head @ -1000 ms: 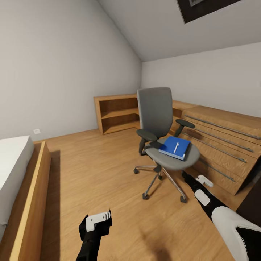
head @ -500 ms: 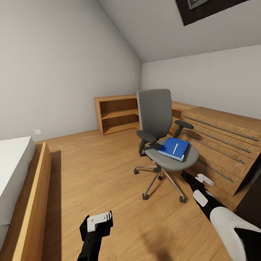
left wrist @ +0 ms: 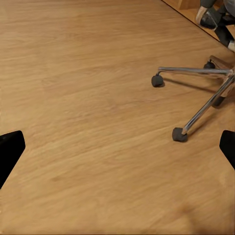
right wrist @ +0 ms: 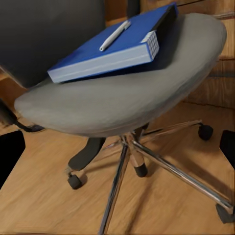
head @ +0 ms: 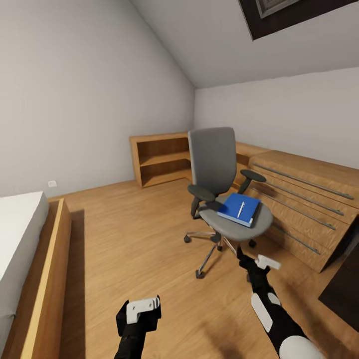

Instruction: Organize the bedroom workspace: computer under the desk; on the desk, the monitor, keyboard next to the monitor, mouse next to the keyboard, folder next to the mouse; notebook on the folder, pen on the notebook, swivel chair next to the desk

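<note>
The grey swivel chair (head: 215,164) stands on the wood floor in mid-room. Its seat (right wrist: 122,98) carries the blue folder (head: 238,209), with the white pen (head: 241,209) lying on top. In the right wrist view the folder (right wrist: 103,51) and pen (right wrist: 115,35) sit just above and ahead of my open right gripper (right wrist: 117,147). That gripper (head: 243,255) hovers low by the chair's chrome base (head: 214,244), below the seat's front edge. My left gripper (head: 143,310) hangs open over bare floor, left of the chair's casters (left wrist: 179,134). I cannot make out the notebook. The desk, computer, monitor, keyboard and mouse are out of view.
A bed (head: 17,234) in a wooden frame (head: 50,279) lines the left side. An open wooden shelf (head: 162,157) stands at the back wall. A wood drawer cabinet (head: 304,199) with long metal handles runs behind the chair. A dark slab (head: 344,294) shows at the right edge.
My right arm has reached forward and left, bringing its gripper closer under the chair seat. The left gripper has sunk a little in the picture. The head view has shifted slightly.
</note>
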`<state>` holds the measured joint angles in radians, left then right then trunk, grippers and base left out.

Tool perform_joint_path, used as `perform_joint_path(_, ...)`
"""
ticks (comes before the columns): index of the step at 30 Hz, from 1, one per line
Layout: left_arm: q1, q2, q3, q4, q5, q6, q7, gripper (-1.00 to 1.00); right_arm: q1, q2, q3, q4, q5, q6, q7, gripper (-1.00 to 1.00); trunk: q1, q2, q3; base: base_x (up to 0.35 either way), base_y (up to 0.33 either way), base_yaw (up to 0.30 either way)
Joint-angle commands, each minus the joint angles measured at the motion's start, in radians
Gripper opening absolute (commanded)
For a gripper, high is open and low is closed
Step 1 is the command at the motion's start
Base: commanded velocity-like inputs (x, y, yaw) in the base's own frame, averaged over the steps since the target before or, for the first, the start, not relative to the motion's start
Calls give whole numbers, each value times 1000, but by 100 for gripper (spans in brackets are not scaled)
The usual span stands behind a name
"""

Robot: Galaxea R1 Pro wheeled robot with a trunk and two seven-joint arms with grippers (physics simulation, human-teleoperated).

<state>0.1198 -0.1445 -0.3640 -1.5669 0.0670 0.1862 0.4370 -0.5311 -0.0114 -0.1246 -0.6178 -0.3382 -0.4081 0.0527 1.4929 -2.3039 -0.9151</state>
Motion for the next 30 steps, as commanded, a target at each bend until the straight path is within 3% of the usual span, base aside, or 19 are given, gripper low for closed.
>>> perform_joint_path(1, 0, 0, -1, 2, 7, 4, 6, 100, 44, 9, 0, -60, 12, -4, -10, 100, -4, 7, 3, 0, 0, 0)
perform_joint_path(3, 0, 0, -1, 5, 6, 4, 6, 100, 115, 29, 0, -148, 55, -4, -54, 100, -12, 21, 9, 0, 0, 0)
perform_joint_path(8, 0, 1, -1, 4, 5, 4, 6, 100, 181, 55, 1, -205, 138, -5, -101, 100, -31, 56, 25, 0, 0, 0)
perform_joint_path(12, 0, 2, 0, 1, 5, 4, 6, 100, 193, 72, 0, -211, 172, -4, -111, 100, -46, 84, 37, 0, 0, 0)
perform_joint_path(17, 0, 3, 1, -1, 5, 4, 19, 100, 206, 82, 2, -198, 181, 3, -143, 100, -65, 119, 53, 0, 0, 0)
perform_joint_path(20, 0, 3, 2, -3, 3, 4, 58, 100, 249, 98, 12, -189, 191, 5, -189, 100, -77, 140, 62, 0, 0, 0)
perform_joint_path(24, 0, 3, 1, -3, -16, 4, 108, 100, 319, 136, 33, -187, 242, -4, -258, 100, -92, 168, 75, 0, 0, 0)
perform_joint_path(30, 0, 2, 1, -2, -35, 5, 125, 100, 359, 149, 39, -173, 308, -21, -299, 100, -115, 210, 93, 0, 0, 0)
